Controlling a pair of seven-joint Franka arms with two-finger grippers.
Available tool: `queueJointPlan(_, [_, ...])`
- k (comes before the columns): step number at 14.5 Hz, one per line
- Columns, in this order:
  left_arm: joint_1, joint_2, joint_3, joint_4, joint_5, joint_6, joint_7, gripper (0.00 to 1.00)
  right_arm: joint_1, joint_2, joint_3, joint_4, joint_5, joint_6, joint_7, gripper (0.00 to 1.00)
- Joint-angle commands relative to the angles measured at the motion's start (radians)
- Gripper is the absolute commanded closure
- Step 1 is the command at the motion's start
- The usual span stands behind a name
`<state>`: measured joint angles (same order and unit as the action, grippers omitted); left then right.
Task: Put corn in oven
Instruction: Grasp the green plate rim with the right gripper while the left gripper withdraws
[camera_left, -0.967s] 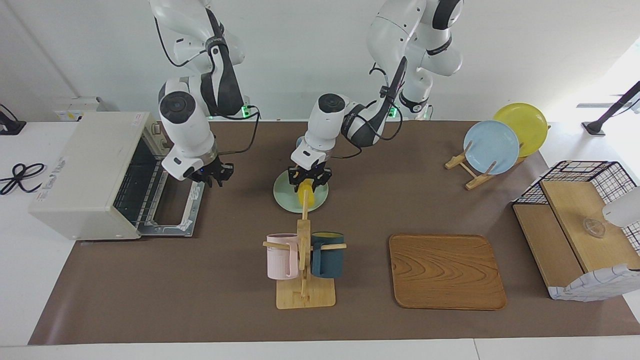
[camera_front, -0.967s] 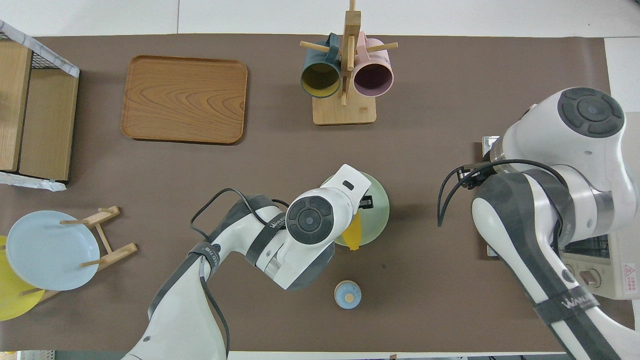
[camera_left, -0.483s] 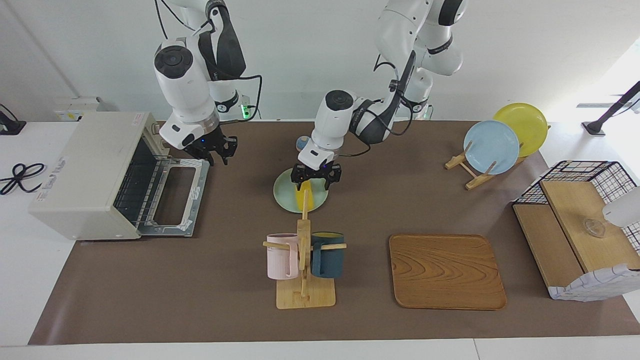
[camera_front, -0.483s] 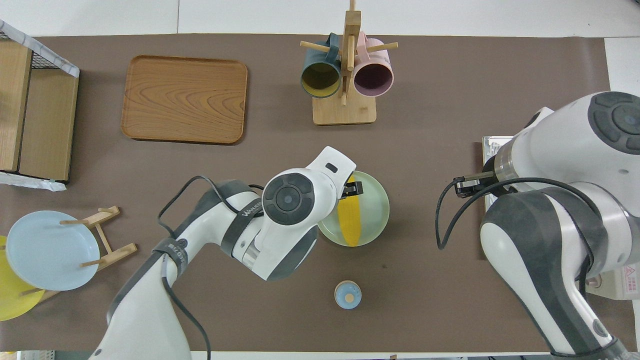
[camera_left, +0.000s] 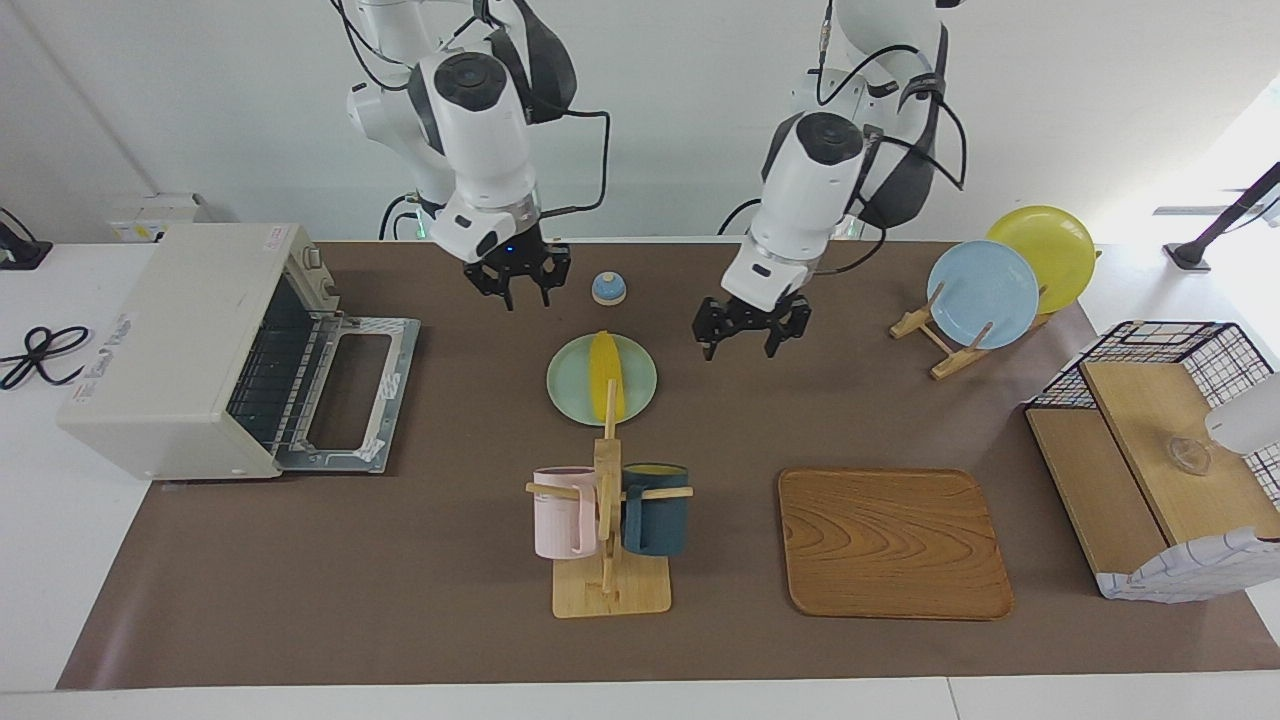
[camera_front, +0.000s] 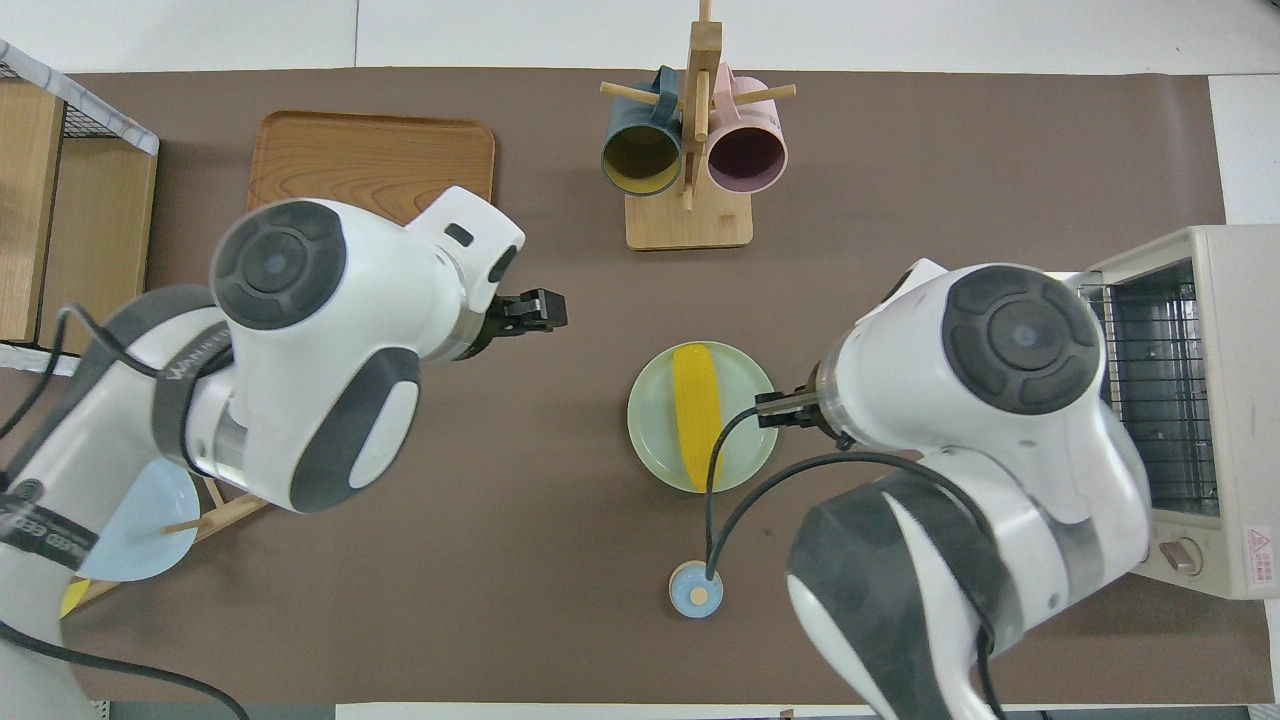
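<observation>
We found the corn (camera_left: 604, 376) lying on the green plate (camera_left: 568, 397), long axis running toward and away from the robots. Both claws hung raised and empty. The left claw (camera_left: 750, 339), fingers spread, hung beside the plate toward its own arm's end; we could not tell the right claw's (camera_left: 518, 283) fingers. The oven (camera_left: 190, 345) stood open (door down) toward the right arm's end, so we judged the right arm the better placed.

I see the yellow corn (camera_left: 604, 375) lying flat mid-frame on a pale green plate (camera_left: 570, 395); off-white oven (camera_left: 190, 350), door down, sits frame-left.
</observation>
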<state>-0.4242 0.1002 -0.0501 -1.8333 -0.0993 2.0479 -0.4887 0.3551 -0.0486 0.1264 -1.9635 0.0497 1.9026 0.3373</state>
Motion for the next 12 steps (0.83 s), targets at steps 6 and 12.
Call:
queueJointPlan(6, [0.343,-0.089,-0.010,0.083,0.041,-0.207,0.392,0.00,0.263,0.291,0.002,0.170,-0.175,0.133,0.232,0.34])
queueJointPlan(12, [0.335,-0.116,-0.011,0.081,0.096,-0.273,0.391,0.00,0.334,0.426,0.002,0.144,-0.284,0.291,0.292,0.42])
